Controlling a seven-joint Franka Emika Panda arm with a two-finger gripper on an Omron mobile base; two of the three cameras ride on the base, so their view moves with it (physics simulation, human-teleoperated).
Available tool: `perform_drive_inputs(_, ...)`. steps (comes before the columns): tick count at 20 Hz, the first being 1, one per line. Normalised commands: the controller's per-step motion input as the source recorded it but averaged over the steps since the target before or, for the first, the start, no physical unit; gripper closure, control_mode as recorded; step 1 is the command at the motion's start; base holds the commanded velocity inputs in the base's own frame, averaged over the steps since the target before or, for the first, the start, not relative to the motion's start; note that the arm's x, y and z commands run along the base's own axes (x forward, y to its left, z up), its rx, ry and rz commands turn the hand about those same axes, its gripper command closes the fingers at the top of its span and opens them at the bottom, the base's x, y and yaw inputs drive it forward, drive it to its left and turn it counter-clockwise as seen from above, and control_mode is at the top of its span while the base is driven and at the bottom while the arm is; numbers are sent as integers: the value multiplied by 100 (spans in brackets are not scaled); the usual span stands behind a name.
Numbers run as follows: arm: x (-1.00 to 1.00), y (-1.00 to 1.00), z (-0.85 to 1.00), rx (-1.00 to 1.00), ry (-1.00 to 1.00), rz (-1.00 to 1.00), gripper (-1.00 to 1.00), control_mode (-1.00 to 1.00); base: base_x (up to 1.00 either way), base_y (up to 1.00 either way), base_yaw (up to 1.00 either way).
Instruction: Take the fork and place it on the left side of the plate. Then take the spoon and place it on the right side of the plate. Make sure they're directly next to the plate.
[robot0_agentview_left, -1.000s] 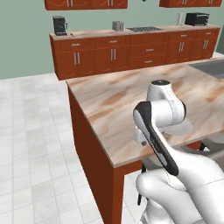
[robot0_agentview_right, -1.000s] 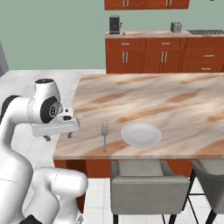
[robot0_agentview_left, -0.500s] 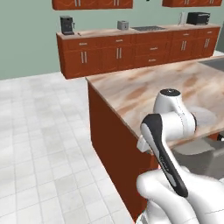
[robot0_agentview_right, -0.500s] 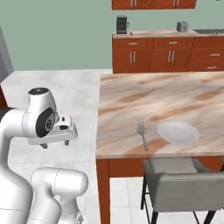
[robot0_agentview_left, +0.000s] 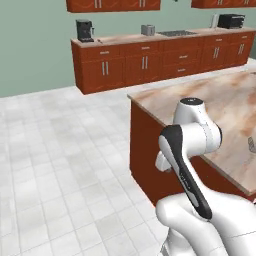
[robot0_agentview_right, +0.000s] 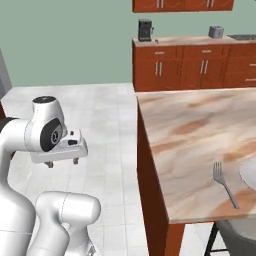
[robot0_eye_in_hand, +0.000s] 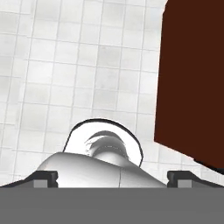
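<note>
Kitchen w/ white tile floor, green wall, red-brown cabinets along the back.

Left base view: marble island counter (robot0_agentview_left: 215, 107) at right, arm folded beside it, off the counter edge. Fork (robot0_agentview_left: 251, 145) tines just peek at the right border. Coffee machine (robot0_agentview_left: 85, 30) and toaster (robot0_agentview_left: 230, 20) sit on the far counter, well apart from the work.

Right base view: fork (robot0_agentview_right: 225, 184) lies on the island just left of the plate (robot0_agentview_right: 249, 175), whose rim shows at the right edge; whether they touch, can't tell. So fork step looks done. Spoon step left, as far as I can judge. Gripper (robot0_agentview_right: 62, 162) hangs over the floor, left of the island, fingers wide apart, empty.

Hand view: fingertips (robot0_eye_in_hand: 46, 176) spread wide over tile; dark island side panel (robot0_eye_in_hand: 192, 78) fills the right. Island corner stands between arm and plate.
</note>
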Motion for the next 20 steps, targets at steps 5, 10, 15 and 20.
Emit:
perform_drive_inputs(5, 0, 0, 0, 0, 0, 0, -100, 100, 100, 100, -8)
perform_drive_inputs(10, 0, 0, 0, 0, 0, 0, -100, 100, 100, 99, -4)
perform_drive_inputs(15, 0, 0, 0, 0, 0, 0, -100, 100, 100, 66, -3)
perform_drive_inputs(20, 0, 0, 0, 0, 0, 0, -100, 100, 100, 26, -3)
